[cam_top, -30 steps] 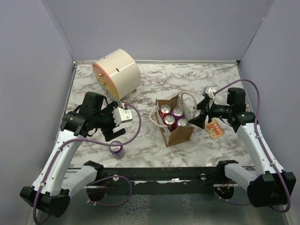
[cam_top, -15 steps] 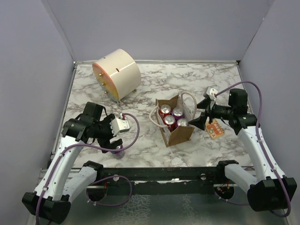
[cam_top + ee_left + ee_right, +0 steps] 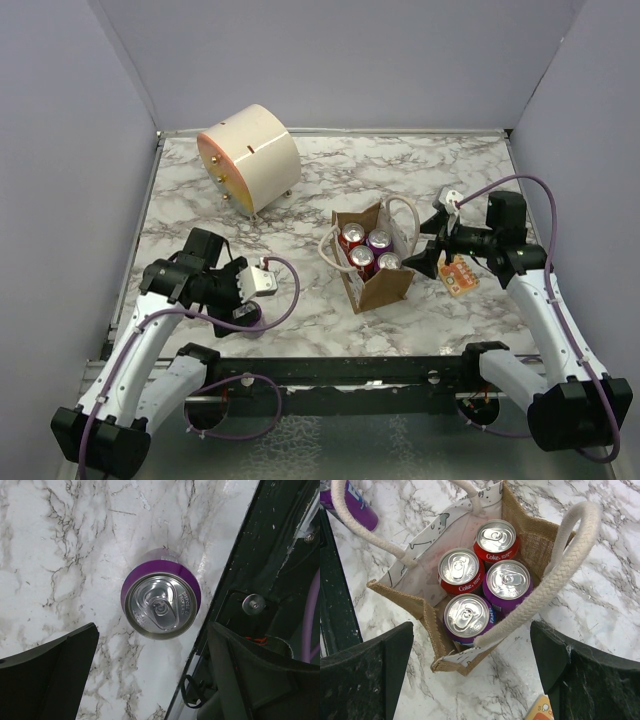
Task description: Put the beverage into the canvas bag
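The beverage, a purple can (image 3: 161,602), stands upright on the marble close to the table's front edge. My left gripper (image 3: 152,630) hangs above it, open, one finger on each side and neither touching; in the top view the left gripper (image 3: 241,305) hides most of the can. The same can (image 3: 347,502) shows at the right wrist view's upper left. The canvas bag (image 3: 386,289) stands mid-table, tan with whitish rope handles (image 3: 560,565), and holds several cans, red and purple. My right gripper (image 3: 424,252) is open just right of the bag (image 3: 532,540), nothing between its fingers.
A large cream cylinder (image 3: 250,157) lies on its side at the back left. An orange packet (image 3: 458,275) lies right of the bag, below the right gripper. A black rail (image 3: 280,555) runs along the front edge beside the can. Grey walls enclose the table.
My left gripper has drawn back toward the front edge and come down over the purple can. The right gripper's jaws have opened a little wider; the right arm has hardly shifted.
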You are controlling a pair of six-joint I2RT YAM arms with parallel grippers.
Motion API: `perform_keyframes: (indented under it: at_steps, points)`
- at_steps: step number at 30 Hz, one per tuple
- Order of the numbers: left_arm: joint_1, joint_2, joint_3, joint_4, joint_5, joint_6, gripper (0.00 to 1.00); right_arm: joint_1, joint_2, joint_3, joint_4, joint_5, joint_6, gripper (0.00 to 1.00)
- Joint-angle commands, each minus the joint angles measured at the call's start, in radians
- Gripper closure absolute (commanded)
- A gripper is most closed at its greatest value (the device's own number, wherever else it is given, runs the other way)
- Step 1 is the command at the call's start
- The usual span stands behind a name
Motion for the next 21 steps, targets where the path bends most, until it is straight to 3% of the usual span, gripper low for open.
perform_keyframes:
  at_steps: [1, 21]
  points:
    - [0.006, 0.02, -0.05, 0.049, -0.017, 0.031, 0.07, 0.004, 0.002, -0.003, 0.019, 0.023, -0.008, 0.0]
    - [0.001, 0.101, -0.114, 0.196, 0.088, 0.089, 0.2, 0.004, 0.034, -0.002, 0.014, 0.044, -0.016, 0.0]
